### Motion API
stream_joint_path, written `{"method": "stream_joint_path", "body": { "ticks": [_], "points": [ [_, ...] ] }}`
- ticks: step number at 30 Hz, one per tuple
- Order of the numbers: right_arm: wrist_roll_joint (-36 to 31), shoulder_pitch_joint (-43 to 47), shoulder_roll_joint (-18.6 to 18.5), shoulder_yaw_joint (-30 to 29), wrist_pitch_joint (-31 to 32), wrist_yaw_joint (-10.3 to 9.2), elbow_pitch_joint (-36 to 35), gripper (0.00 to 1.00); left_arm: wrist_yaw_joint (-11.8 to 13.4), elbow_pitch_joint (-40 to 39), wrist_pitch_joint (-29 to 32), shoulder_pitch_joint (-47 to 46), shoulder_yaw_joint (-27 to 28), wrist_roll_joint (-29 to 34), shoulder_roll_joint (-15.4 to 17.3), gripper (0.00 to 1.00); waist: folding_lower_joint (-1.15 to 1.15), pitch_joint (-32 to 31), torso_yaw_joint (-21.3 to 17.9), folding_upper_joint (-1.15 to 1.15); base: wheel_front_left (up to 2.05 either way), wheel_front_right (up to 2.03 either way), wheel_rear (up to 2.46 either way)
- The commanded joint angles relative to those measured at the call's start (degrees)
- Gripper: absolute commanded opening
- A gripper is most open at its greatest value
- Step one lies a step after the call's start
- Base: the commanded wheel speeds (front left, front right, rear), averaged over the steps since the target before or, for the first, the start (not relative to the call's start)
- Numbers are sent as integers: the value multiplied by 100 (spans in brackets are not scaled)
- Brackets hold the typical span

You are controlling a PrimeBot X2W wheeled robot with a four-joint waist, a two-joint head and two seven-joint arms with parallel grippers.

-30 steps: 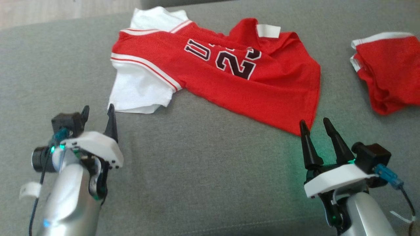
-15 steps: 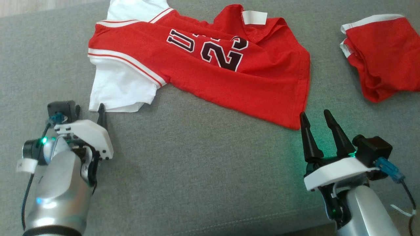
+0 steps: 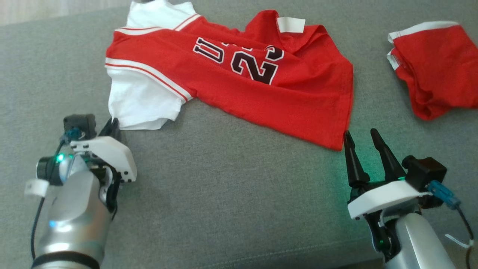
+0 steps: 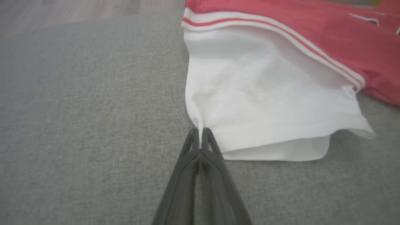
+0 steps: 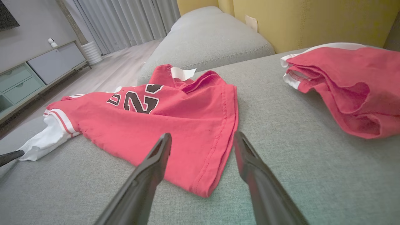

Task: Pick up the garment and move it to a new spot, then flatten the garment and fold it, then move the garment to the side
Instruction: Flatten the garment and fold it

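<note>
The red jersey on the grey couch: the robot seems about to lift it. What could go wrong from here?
1. The left fingers pinch only the corner of the white sleeve; such a thin hold might slip when lifted.
2. The right fingers stand open by the lower corner of the jersey, holding nothing; lifted from one side, it would likely bunch.
3. A second red garment lies close by and might get dragged.

The garment (image 3: 283,101) is matt red cloth with a smooth white sleeve (image 3: 138,101); the sofa (image 3: 224,194) is coarse grey woven fabric.
</note>
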Motion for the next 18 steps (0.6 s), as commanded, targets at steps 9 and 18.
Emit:
{"method": "stream_joint_path", "body": {
  "ticks": [9, 18],
  "points": [
    [-105, -57, -5, -63, 419, -5, 400, 100, -5, -860, -724, 283, 191, -166, -26, 0, 0, -372, 286, 0, 0, 0, 0],
    [715, -309, -5, -201, 635, -5, 1246, 100, 120, -2264, -771, 969, 229, -119, -131, 0, 0, -506, 568, 0, 0, 0, 0]
  ]
}}
